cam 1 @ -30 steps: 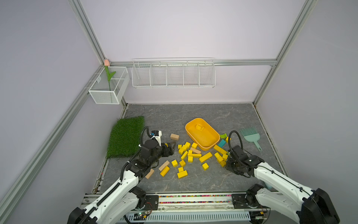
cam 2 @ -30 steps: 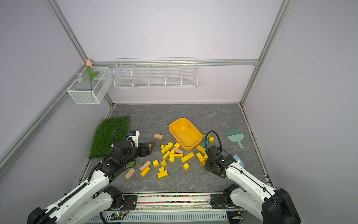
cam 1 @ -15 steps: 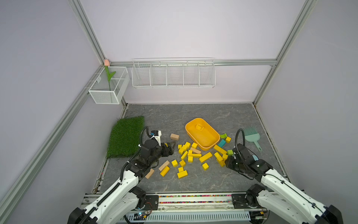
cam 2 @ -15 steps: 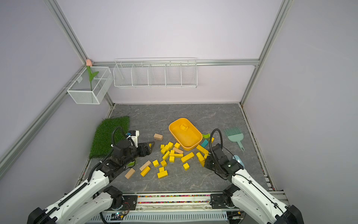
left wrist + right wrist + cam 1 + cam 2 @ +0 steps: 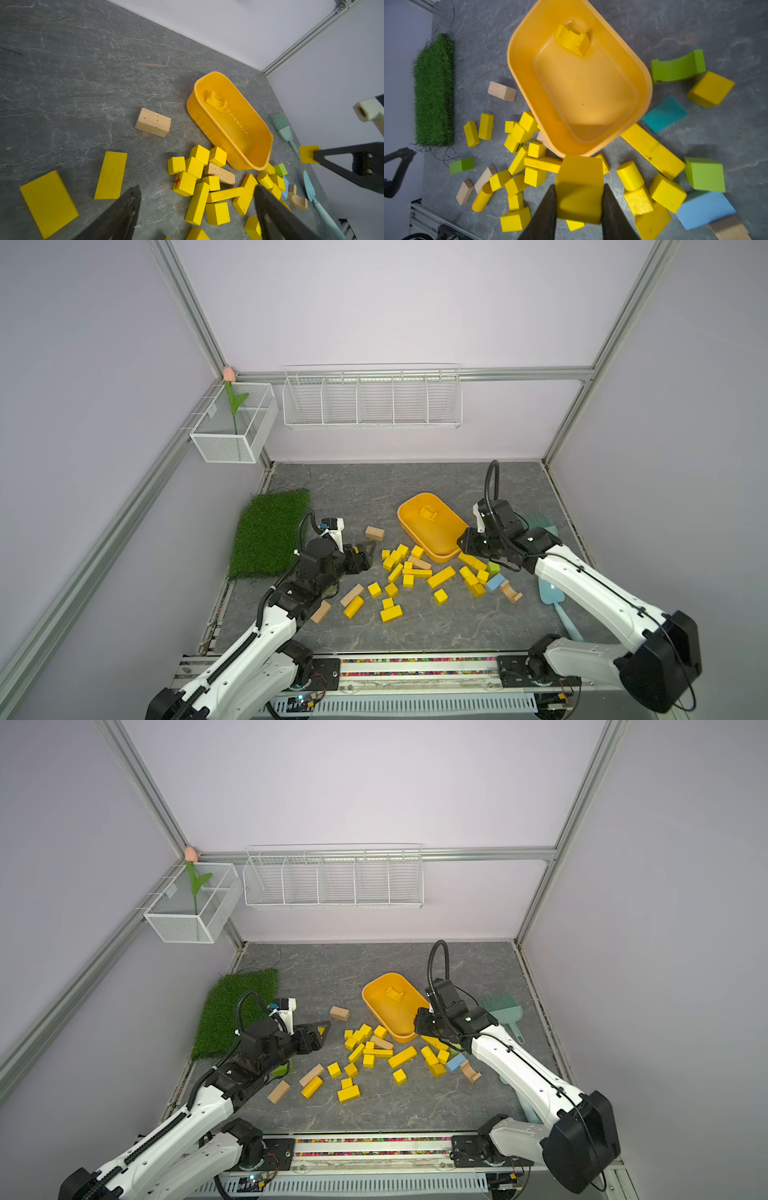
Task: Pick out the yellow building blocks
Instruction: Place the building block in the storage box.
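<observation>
Currently, yellow building blocks (image 5: pixel 440 576) loose on the grey worktop (image 5: pixel 365 489), mostly in one pile just in front of the yellow-orange tub (image 5: pixel 205 124), with a few outliers nearer the robot base. Cubes, short and long bars and a cylinder (image 5: pixel 630 175) among them, several touching or leaning on one another. One arch-cut yellow block (image 5: pixel 572 40) already inside the tub, at its far end. One further yellow block (image 5: pixel 580 172) clamped between the fingers of the right gripper (image 5: pixel 579 187), positioned at the near rim of the tub. Fingers of the left gripper (image 5: pixel 369 551) spread wide with nothing between them, aimed at the pile from its left edge. Mixed into and beside the pile: tan blocks (image 5: pixel 419 562), green blocks (image 5: pixel 705 174), blue blocks (image 5: pixel 495 581). Beside the left arm, at the worktop's left edge: grass mat (image 5: pixel 270 531). Beyond and under the right arm: brush (image 5: pixel 503 1006) and scoop (image 5: pixel 309 186).
</observation>
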Robot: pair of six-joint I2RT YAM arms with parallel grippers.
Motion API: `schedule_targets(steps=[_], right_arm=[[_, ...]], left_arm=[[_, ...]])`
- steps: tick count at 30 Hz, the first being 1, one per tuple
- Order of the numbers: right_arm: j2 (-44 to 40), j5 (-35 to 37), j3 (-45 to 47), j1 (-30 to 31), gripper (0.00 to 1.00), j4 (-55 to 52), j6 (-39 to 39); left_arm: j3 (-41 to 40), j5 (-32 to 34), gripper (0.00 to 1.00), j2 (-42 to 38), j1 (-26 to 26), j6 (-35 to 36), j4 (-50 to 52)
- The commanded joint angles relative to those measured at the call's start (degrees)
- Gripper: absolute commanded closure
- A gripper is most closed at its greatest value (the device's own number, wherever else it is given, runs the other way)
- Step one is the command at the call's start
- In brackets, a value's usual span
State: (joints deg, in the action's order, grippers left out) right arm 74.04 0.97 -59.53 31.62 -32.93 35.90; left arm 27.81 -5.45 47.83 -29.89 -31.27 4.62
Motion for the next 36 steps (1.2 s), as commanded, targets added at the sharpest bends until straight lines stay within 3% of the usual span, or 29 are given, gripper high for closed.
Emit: schedule_targets(steps=[1,9,16,27,36], right_arm=[[5.29,-1.38,-3.65,0.16,0.93,1.57,-3.11],[21.01,-3.24,-15.21,-0.25,0.93,1.50,-3.74],[29.63,-1.02,-24.86,-0.63,0.92,-3.20,-3.69],[37.95,2.45,-30.70,-3.42,0.93,-6.29,-0.97],[42.89,1.02,-31.87,-5.90,0.87,-3.56,0.77]], left_arm=[[-0.30,-0.70,0.13,-0.03,0.42,-0.82,-0.93],[-1.00,-0.25,0.13,-1.46,0.53,-1.02,-0.86],[-1.09,-0.61,0.13,-1.38,0.62,-1.08,-1.20],[-1.18,-1.15,0.13,-1.06,0.88,-1.06,-1.59],[-1.62,-1.66,0.13,-1.41,1.24,-1.16,-1.89]])
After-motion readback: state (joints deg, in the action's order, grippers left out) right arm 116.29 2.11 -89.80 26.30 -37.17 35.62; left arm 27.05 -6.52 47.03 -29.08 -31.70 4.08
